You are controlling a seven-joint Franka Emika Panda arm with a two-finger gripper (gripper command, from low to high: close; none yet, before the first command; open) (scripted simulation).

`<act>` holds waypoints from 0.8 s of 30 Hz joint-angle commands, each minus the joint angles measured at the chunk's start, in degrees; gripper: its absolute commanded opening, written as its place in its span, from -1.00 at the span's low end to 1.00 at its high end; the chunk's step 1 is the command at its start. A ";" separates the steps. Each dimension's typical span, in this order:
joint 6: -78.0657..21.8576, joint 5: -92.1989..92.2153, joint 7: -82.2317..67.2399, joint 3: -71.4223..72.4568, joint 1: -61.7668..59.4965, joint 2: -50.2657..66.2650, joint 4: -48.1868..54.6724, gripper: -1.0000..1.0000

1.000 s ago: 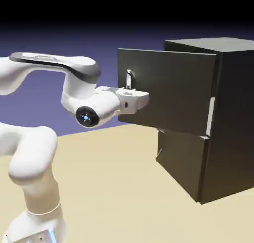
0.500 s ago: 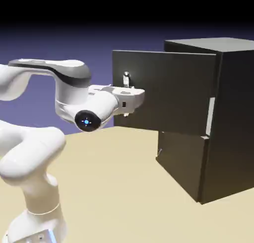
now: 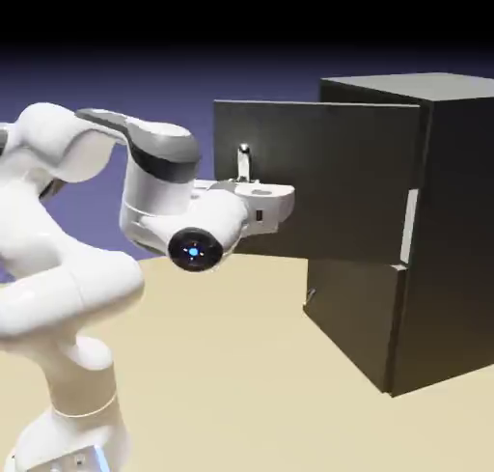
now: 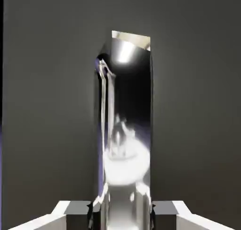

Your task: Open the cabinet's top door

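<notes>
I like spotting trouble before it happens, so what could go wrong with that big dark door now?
The fingertips might slide off the handle, since it looks smooth and shiny. The top door already stands partly open, so pulling too far could strain it. The hand is near the door's face and might bump it.

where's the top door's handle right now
In the hand view, the metal handle runs upright near the middle, its lower end between the two finger tips, against the top door's dark panel.
</notes>
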 commanded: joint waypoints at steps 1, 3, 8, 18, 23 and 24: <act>-1.41 -2.28 -1.74 -0.26 -1.26 2.10 0.99 -1.00; -3.90 -6.69 -5.22 -0.75 -3.50 6.25 3.32 -1.00; -7.96 -17.19 -13.32 -1.06 -7.69 16.63 9.83 -1.00; -10.79 -35.50 -24.78 0.15 -11.44 37.40 25.35 -1.00; -11.53 -43.25 -27.59 1.23 -11.76 47.78 34.35 -1.00; -11.73 -44.72 -27.91 1.48 -11.71 49.90 36.29 -1.00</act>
